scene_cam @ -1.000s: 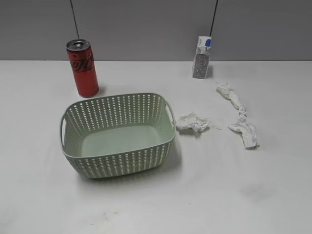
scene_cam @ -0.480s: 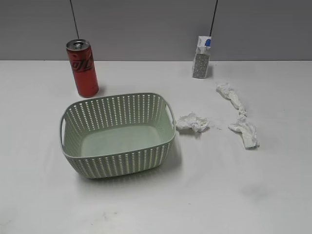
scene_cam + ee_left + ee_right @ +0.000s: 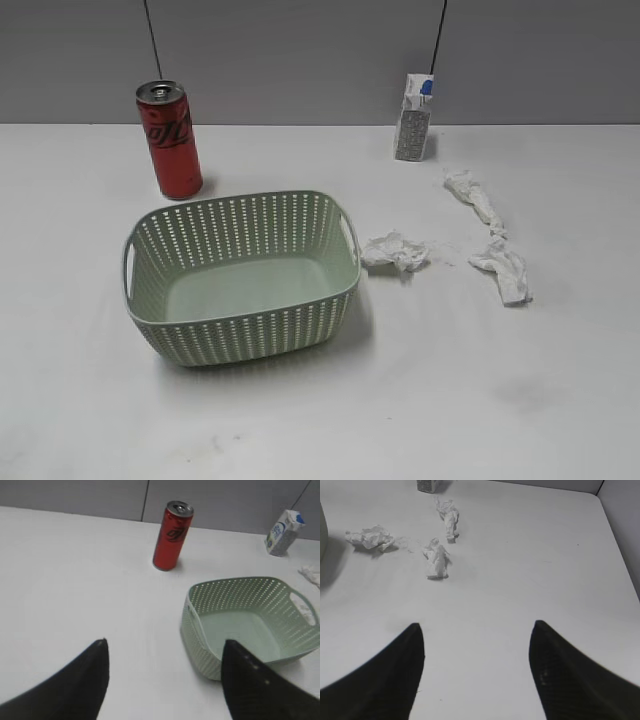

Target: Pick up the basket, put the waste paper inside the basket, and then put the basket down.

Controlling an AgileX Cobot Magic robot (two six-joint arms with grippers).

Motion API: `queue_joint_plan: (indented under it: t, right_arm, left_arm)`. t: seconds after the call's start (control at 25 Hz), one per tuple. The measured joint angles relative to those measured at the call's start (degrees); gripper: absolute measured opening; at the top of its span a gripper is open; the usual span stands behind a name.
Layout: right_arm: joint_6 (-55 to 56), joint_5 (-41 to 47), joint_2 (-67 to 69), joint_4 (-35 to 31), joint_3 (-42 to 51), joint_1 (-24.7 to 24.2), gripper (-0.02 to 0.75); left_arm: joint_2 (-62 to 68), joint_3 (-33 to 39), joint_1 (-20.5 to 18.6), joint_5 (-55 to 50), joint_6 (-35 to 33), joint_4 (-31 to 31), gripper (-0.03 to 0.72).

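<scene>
My left gripper (image 3: 165,652) hangs above the bare white counter (image 3: 480,400), its two dark fingers spread wide apart with nothing between them. My right gripper (image 3: 476,635) is likewise spread wide and holds nothing, over open counter on the other side. Neither gripper shows in the exterior view. The basket (image 3: 240,275) sits upright on the counter, left of centre in that view, with pale green perforated walls and a cut-out handle at each short end; its inside holds nothing. From my left wrist it lies ahead and to the right of my fingers, apart from them. The waste paper lies outside the basket, all on the counter: a small crumpled wad (image 3: 396,250) just beside the basket's right end, and further right two twisted strips, one (image 3: 473,195) toward the back and one (image 3: 503,270) nearer the front, close to each other. From my right wrist the three pieces lie ahead and to the left, well apart from my fingers. A red can (image 3: 169,140) stands upright behind the basket's left corner, and a small white carton with a blue top (image 3: 413,130) stands at the back near the wall.
</scene>
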State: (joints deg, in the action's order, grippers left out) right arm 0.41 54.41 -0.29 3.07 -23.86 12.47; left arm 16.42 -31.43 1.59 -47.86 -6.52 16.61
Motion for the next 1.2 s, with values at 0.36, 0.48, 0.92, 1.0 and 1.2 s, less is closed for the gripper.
queue_joint_plan:
  t: [0.36, 0.48, 0.92, 1.0, 1.2]
  right_arm:
    - [0.0, 0.0, 0.0, 0.0, 0.0, 0.0, 0.499]
    - [0.0, 0.0, 0.0, 0.0, 0.0, 0.0, 0.499]
    - [0.0, 0.0, 0.0, -7.2, 0.0, 0.0, 0.499]
    - [0.0, 0.0, 0.0, -7.9, 0.0, 0.0, 0.499]
    - [0.0, 0.0, 0.0, -8.2, 0.0, 0.0, 0.499]
  left_arm:
    - [29.1, -7.6, 5.0, 3.1, -4.2, 7.9, 0.531]
    - [39.2, -12.2, 7.0, 1.8, -4.4, 8.0, 0.531]
    - [73.0, -29.4, 18.6, -2.1, 4.6, -2.2, 0.526]
    - [77.1, -31.3, 19.8, -2.2, 7.7, -4.6, 0.524]
    - [84.7, -32.1, 20.0, -1.6, 11.9, -5.8, 0.524]
